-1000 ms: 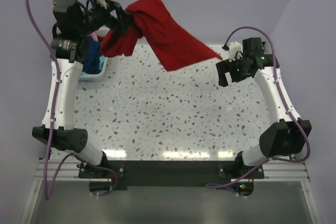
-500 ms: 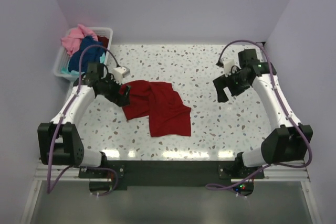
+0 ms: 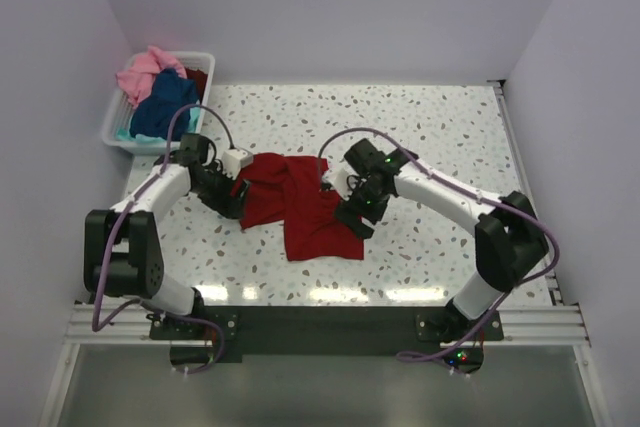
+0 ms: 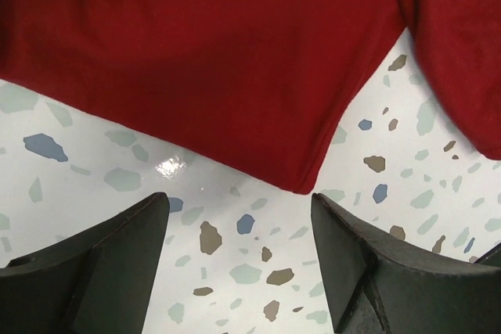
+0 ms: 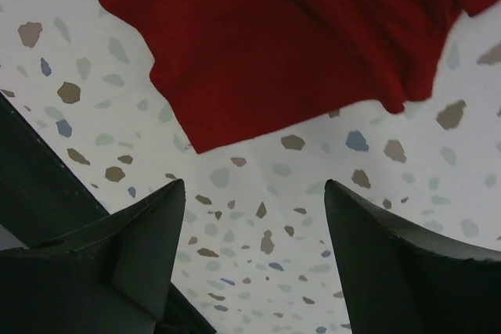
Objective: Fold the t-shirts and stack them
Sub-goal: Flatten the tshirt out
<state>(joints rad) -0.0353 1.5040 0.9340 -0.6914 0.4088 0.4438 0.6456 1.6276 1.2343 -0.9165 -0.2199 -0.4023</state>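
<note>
1. Red t-shirt (image 4: 196,60): runs off the top edge in both wrist views.
2. Right gripper (image 3: 358,211) covers red t-shirt's right edge.
3. Basket (image 3: 108,136), beyond red t-shirt's left: teal t-shirt (image 3: 125,132) mostly buried under navy t-shirt (image 3: 160,112).

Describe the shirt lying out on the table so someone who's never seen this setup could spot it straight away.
On the speckled table, near the middle of its front half, lies a deep red t-shirt, rumpled. It is the only shirt on the tabletop; the pink shirt and blue shirt sit heaped in the white basket at the far left corner.
</note>
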